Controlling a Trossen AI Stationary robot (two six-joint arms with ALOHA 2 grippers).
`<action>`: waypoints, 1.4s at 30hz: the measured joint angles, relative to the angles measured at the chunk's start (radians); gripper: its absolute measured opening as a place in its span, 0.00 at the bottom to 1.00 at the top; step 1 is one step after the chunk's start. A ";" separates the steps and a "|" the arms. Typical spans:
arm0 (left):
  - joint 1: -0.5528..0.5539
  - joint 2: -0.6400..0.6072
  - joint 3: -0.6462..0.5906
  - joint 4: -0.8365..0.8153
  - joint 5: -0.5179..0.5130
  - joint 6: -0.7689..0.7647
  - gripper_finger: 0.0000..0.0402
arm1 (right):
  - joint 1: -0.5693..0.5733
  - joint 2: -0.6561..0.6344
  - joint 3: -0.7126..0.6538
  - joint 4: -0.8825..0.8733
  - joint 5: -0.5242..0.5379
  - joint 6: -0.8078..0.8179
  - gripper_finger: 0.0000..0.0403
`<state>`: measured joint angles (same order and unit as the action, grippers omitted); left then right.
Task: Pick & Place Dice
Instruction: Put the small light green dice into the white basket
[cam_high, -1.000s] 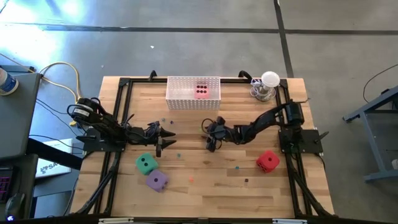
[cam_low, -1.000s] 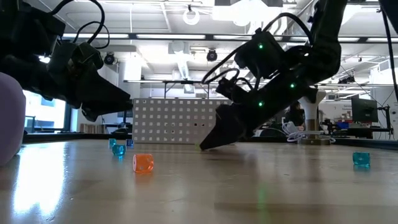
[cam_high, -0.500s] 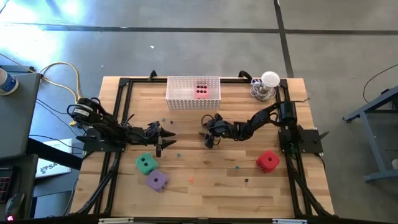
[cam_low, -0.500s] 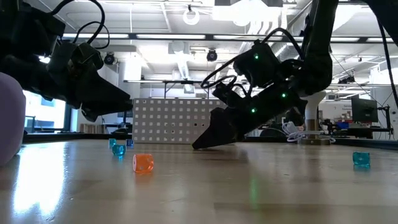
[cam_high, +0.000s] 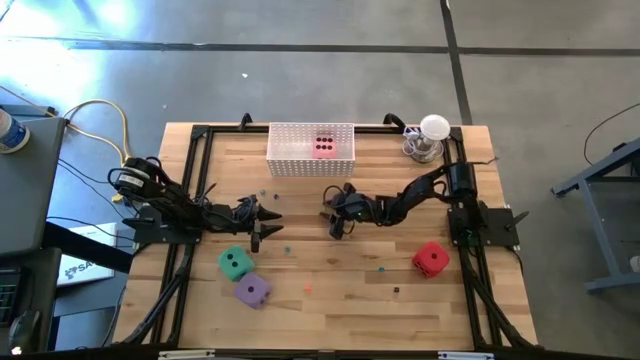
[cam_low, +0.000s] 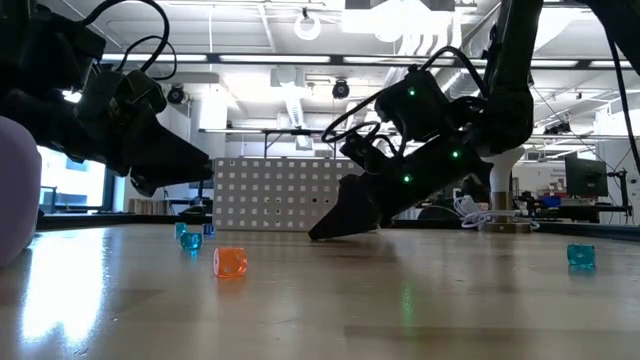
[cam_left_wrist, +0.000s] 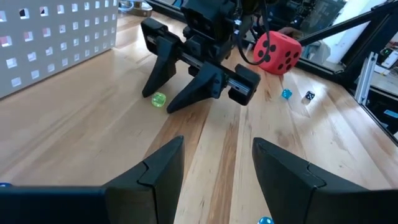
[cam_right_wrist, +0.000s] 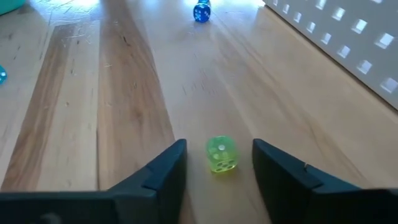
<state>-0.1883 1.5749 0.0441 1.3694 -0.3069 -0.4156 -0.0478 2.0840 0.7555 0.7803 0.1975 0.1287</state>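
The pink die (cam_high: 323, 146) lies inside the white perforated basket (cam_high: 285, 160) at the table's far edge. The green die (cam_high: 235, 263) and purple die (cam_high: 252, 289) rest on the wood near the left, and the red die (cam_high: 430, 258) on the right. My right gripper (cam_right_wrist: 219, 144) is open and low over the table's middle. Its fingers stand on either side of a tiny yellow-green die (cam_right_wrist: 221, 155) without touching it. My left gripper (cam_high: 262, 226) waits open and empty, left of centre, pointing at the right one (cam_left_wrist: 186, 84).
Tiny coloured dice are scattered on the wood: an orange one (cam_low: 230, 262), a blue one (cam_right_wrist: 201, 12) and a teal one (cam_low: 580, 256). A black frame (cam_high: 200, 135) borders the tabletop. A white-topped stand (cam_high: 432, 135) sits at the far right corner.
My right gripper has sunk toward the tabletop and shifted a little toward the table's left edge, its fingertips now down at the wood. The left arm and the dice have kept still.
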 joint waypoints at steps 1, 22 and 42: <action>0.000 0.000 0.000 0.000 0.000 0.000 0.46 | 0.000 0.000 0.000 0.000 -0.002 -0.002 0.37; 0.000 0.000 0.000 -0.001 -0.002 0.000 0.46 | 0.037 -0.074 -0.005 -0.098 0.027 -0.035 0.09; 0.002 0.000 0.001 0.001 -0.009 -0.004 0.46 | -0.012 -0.653 -0.004 -0.330 0.447 -0.281 0.09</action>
<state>-0.1864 1.5749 0.0448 1.3701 -0.3161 -0.4198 -0.0600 1.4308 0.7519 0.4503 0.6448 -0.1521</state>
